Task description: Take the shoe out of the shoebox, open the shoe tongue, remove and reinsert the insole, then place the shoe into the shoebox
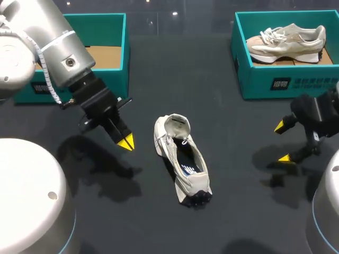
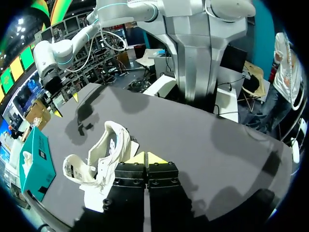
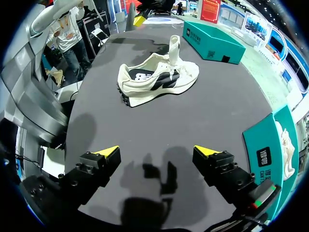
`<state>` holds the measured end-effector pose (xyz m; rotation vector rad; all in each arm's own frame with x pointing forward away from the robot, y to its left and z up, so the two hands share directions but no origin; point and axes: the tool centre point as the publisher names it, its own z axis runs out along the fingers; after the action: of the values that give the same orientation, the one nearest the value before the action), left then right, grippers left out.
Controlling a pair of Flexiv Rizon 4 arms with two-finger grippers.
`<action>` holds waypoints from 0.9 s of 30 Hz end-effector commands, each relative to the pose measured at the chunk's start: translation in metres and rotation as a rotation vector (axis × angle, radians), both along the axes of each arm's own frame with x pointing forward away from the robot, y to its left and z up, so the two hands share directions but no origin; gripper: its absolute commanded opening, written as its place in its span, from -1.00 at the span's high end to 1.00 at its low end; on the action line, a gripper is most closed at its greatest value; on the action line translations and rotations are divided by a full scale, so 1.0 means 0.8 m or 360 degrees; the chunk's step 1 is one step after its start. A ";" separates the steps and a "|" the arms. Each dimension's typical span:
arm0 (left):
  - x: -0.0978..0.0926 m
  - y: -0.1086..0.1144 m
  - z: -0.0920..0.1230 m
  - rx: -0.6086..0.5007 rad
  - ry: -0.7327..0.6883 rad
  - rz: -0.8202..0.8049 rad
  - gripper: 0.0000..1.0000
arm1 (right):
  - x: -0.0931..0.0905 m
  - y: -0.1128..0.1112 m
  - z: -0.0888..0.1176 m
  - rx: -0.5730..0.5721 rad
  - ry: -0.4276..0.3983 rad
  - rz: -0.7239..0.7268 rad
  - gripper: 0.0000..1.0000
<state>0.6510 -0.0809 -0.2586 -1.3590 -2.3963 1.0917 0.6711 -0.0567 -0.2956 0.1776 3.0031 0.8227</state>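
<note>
A white shoe [image 1: 183, 159] with a dark insole lies on the dark table near the middle, its tongue [image 1: 176, 126] pulled up at the far end. My left gripper [image 1: 126, 142] hangs just left of the shoe, shut with nothing in it. In the left wrist view its closed tips [image 2: 146, 158] sit beside the shoe [image 2: 108, 154]. My right gripper [image 1: 282, 142] stands open at the right, well away from the shoe. In the right wrist view the shoe [image 3: 157, 79] lies ahead of the open gripper [image 3: 157, 152].
A teal shoebox [image 1: 125, 47] with a bare cardboard floor stands at the back left. Another teal shoebox [image 1: 265, 82] at the back right holds a second beige shoe [image 1: 286, 42]. That box [image 3: 270, 150] sits close beside my right gripper.
</note>
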 end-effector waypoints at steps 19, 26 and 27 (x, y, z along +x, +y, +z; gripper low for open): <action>0.000 -0.102 -0.010 0.0195 -0.0155 -0.0645 1.00 | -0.002 0.001 -0.001 -0.0005 -0.0004 -0.0003 -1.00; -0.002 -0.145 -0.027 0.0276 -0.0254 -0.0710 1.00 | -0.002 0.001 -0.001 -0.0005 -0.0004 -0.0003 -1.00; -0.002 -0.145 -0.027 0.0276 -0.0254 -0.0710 1.00 | -0.002 0.001 -0.001 -0.0005 -0.0004 -0.0003 -1.00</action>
<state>0.6486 -0.1769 -0.2775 -1.8539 -2.1408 0.7946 0.6711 -0.0566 -0.2957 0.1776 3.0030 0.8229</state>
